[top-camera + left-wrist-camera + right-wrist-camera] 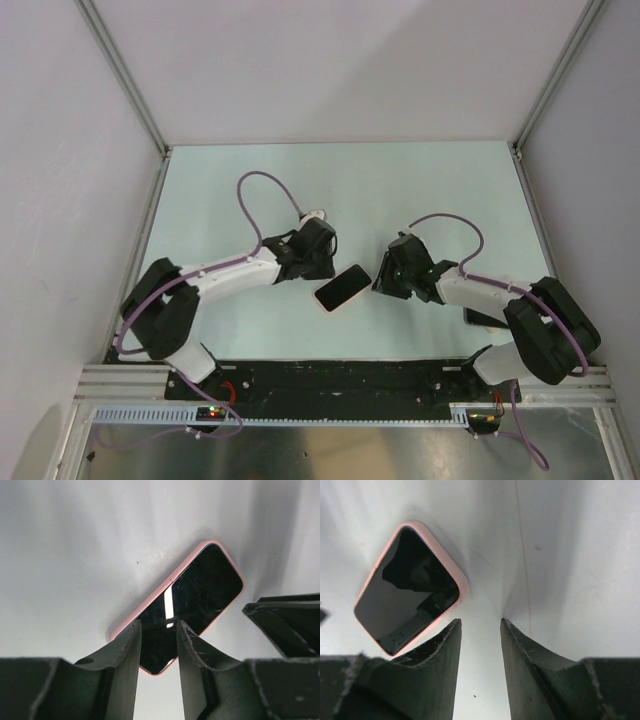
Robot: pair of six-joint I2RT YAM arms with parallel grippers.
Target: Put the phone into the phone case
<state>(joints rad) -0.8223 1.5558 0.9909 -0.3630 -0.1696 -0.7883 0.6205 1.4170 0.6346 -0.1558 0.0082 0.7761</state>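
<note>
The phone (342,288) lies flat on the table, screen up, seated inside the pale pink phone case (324,303), which shows as a rim around it. My left gripper (325,272) hovers at the phone's far left end, open and empty. My right gripper (381,282) sits just right of the phone, open and empty. In the left wrist view the phone (200,592) with the pink rim of the phone case (167,580) lies under my left gripper (158,625). In the right wrist view the phone (407,592) and the phone case rim (463,587) lie left of my right gripper (480,621).
The pale table (250,200) is walled by white panels at the back and both sides. A dark flat object (483,319) lies partly hidden under the right arm. The right gripper's fingers (285,617) show at the right of the left wrist view.
</note>
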